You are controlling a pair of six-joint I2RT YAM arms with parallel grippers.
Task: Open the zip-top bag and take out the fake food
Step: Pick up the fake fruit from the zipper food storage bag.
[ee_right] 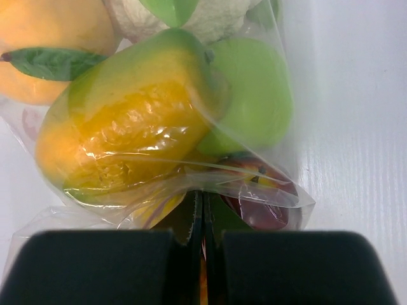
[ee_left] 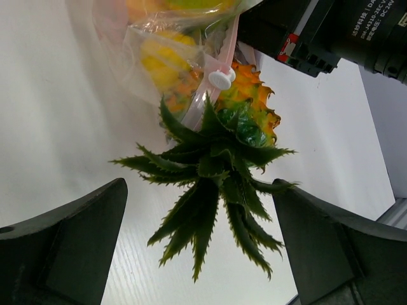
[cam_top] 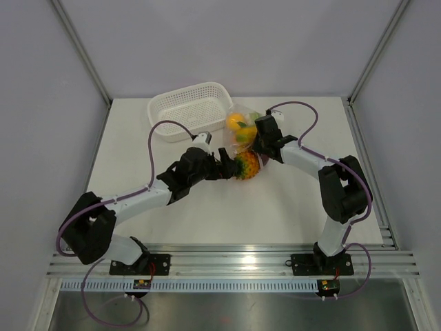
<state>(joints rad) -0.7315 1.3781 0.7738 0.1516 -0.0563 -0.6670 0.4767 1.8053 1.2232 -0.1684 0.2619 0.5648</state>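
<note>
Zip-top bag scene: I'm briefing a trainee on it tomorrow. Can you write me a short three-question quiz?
1. True or false: the left tool is shut on the pineapple.
2. What does the right tool pinch? A the pineapple's leaves; B the zip-top bag; C nothing.
3. Fill the gap: the bag's zip strip is ___ in colour.

Key
1. False: it is open, with a finger on either side of the leafy crown.
2. B: it is shut on a fold of the clear plastic.
3. Pink.
</note>
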